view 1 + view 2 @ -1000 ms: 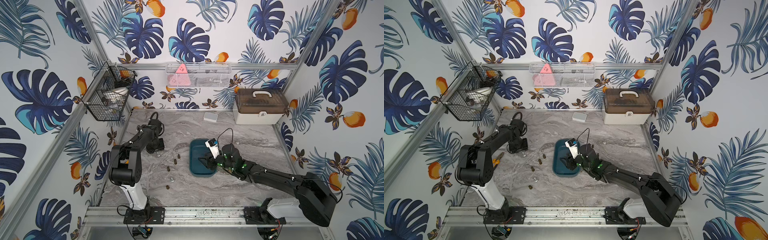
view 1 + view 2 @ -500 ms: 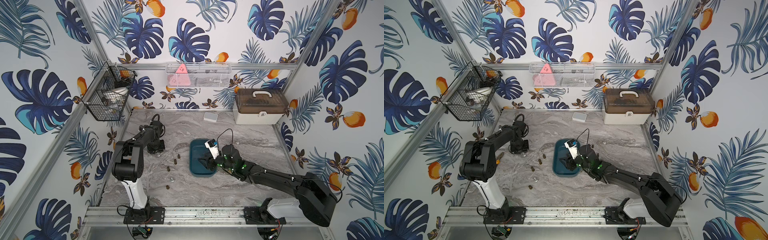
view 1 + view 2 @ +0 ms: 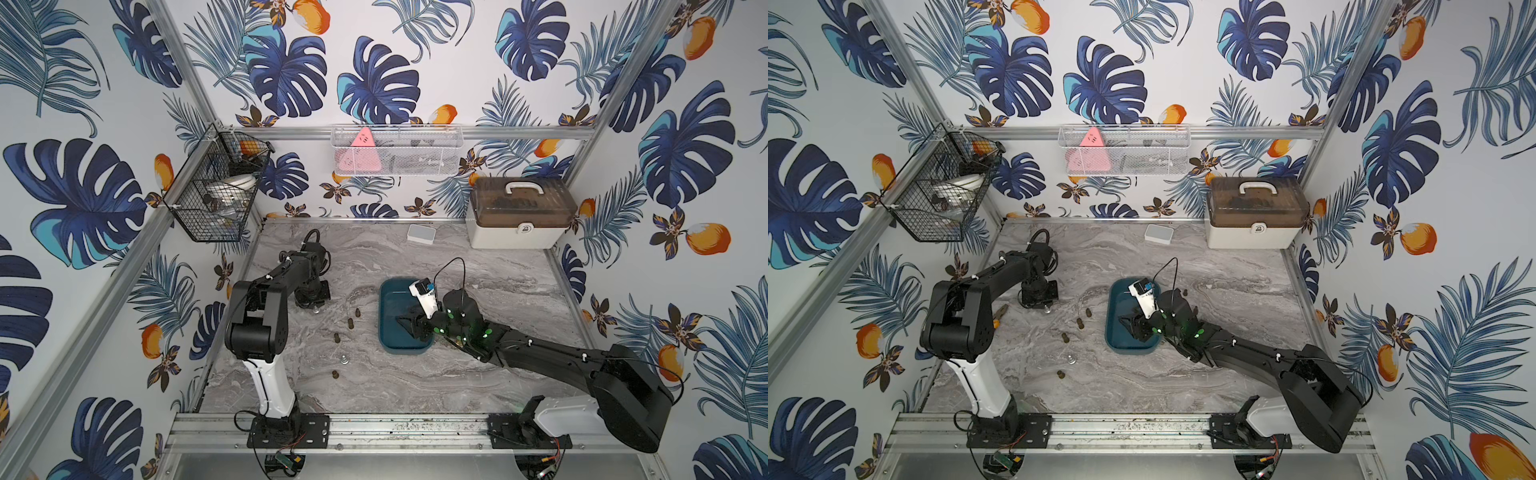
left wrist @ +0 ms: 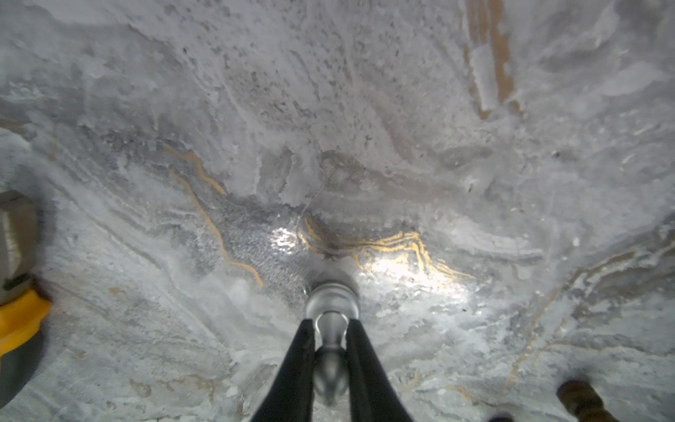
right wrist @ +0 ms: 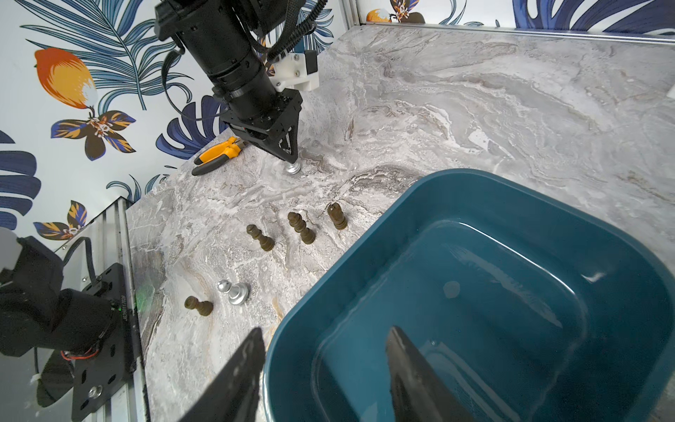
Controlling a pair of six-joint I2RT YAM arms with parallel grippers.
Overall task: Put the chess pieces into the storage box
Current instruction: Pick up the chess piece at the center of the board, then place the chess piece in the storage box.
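My left gripper (image 4: 330, 323) points down at the table, shut on a silver chess piece (image 4: 330, 303) that stands upright on the marble, and both top views show it at the left rear (image 3: 316, 305) (image 3: 1047, 306). Three dark brown chess pieces (image 5: 336, 216) (image 5: 301, 228) (image 5: 260, 237) stand in a row left of the teal storage box (image 5: 475, 175). A silver piece (image 5: 233, 291) and a brown piece (image 5: 199, 306) lie nearer the front. My right gripper (image 5: 325, 336) is open and holds nothing. It hovers over the inside of the box.
Orange-handled pliers (image 5: 219, 155) lie by the left wall close to my left gripper. A white case with a brown lid (image 3: 519, 216) and a small flat white box (image 3: 421, 232) sit at the back. A wire basket (image 3: 216, 187) hangs on the left wall.
My left gripper's fingers have closed onto the silver piece, and the left gripper has come down a little. The right arm has not moved.
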